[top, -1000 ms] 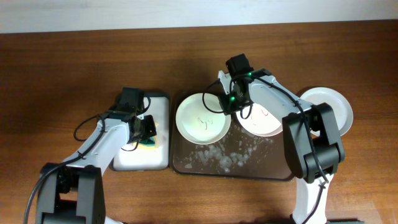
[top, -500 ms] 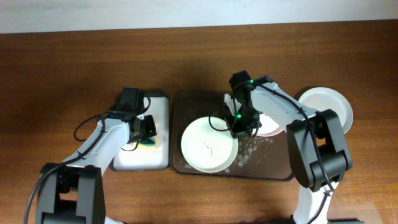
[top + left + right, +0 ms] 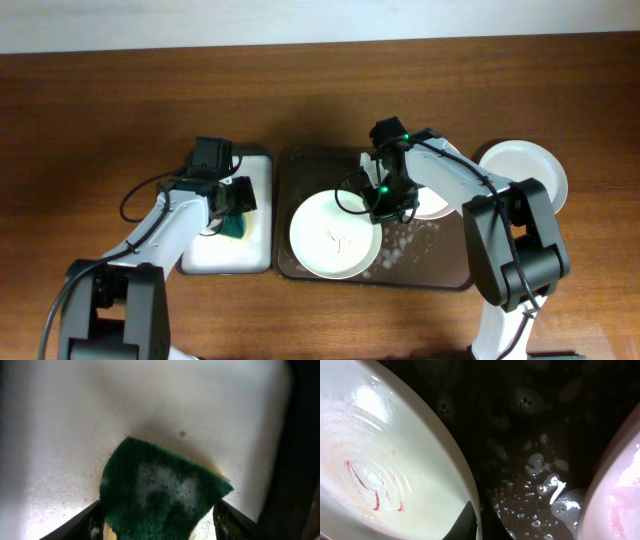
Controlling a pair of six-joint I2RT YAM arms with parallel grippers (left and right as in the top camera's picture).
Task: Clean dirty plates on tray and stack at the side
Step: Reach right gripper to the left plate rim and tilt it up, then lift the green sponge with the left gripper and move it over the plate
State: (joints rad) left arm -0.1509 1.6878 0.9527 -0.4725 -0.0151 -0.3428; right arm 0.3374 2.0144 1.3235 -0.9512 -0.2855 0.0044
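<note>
Left gripper [image 3: 238,195] hangs over a white tray [image 3: 225,255], jaws wide either side of a sponge [image 3: 160,490]. On the dark tray [image 3: 420,270], the right gripper [image 3: 385,200] pinches the rim of a red-smeared plate [image 3: 330,240], with a second plate [image 3: 435,205] beside it. A third plate [image 3: 530,165] rests off-tray, apparently done, so two remain. Only overhead shows it; the right wrist view shows the smears plainly.

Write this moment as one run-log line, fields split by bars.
left gripper: open astride green sponge on white tray | right gripper: shut on rim of smeared plate on dark tray | white plate: table, right
</note>
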